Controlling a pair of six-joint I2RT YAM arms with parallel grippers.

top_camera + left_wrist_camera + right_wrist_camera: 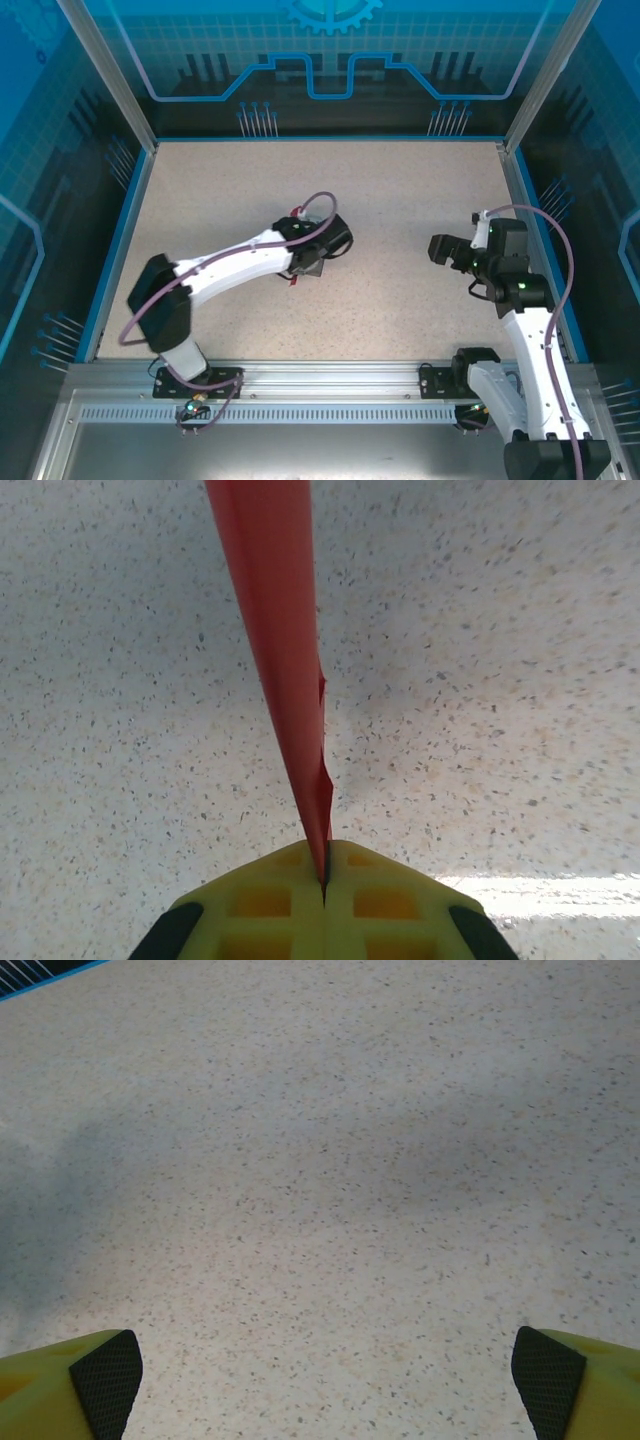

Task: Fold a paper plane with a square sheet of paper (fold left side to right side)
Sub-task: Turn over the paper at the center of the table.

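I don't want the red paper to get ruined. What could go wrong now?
The left gripper pinches the red paper by just a thin edge, so it might slip out or tear. The edge near the grip looks a bit ragged. The right gripper is open over the table, away from the paper, so nothing steadies the loose end and the fold could go crooked.
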